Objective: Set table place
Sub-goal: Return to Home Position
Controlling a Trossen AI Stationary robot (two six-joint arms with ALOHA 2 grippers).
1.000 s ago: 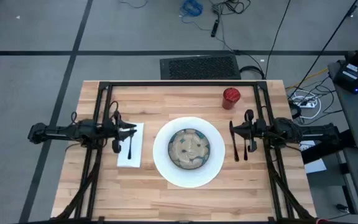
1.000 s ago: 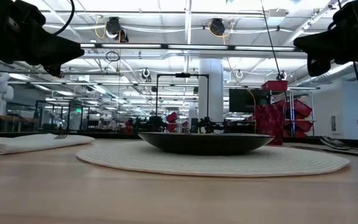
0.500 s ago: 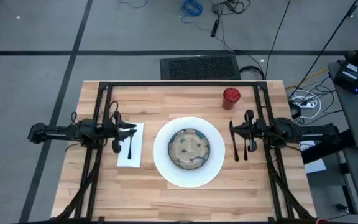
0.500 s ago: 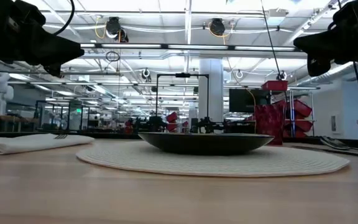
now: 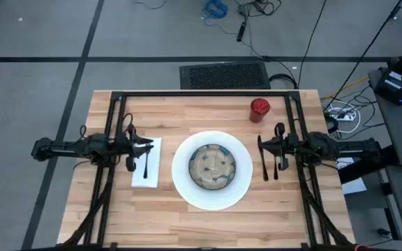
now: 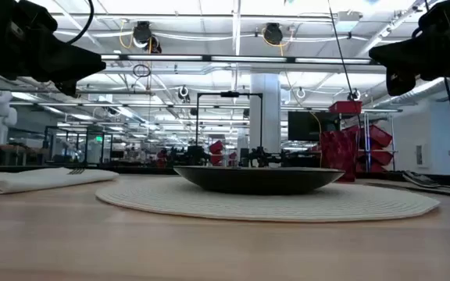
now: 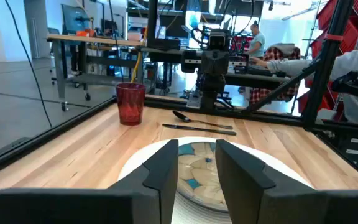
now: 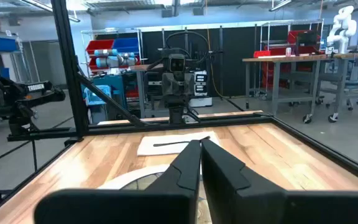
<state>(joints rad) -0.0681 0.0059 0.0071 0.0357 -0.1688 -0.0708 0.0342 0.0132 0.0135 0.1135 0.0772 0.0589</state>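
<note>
Step in hand: by my reading the setting is finished and both arms are parking at home, one at each side edge of the table (image 5: 208, 111).
Left gripper: the left gripper (image 5: 144, 144) is hanging at the left of the high view, above the far end of the white napkin (image 5: 145, 178); its fingers are standing a narrow gap apart and holding nothing.
Right gripper: the right gripper (image 5: 265, 145) is hanging at the right of the high view, above the spoon (image 7: 194, 118) and knife (image 7: 197, 128); its fingers are sitting almost pressed together, with nothing between them.
Table place: the white placemat (image 5: 211, 199) is lying at centre frame with the speckled bowl (image 5: 213, 167) on it. The black fork (image 5: 147, 162) is resting on the napkin just left of the placemat, the spoon and knife are lying just right of it, and the red cup (image 5: 259, 109) is standing at upper right, apart from the placemat.
Next move: little seems called for (perhaps only letting the arms settle), and nothing on the table looks to be needing another nudge.
Against the earlier frames: I am seeing no difference. Both arms and every piece of the setting are sitting exactly where they were a second ago.
</note>
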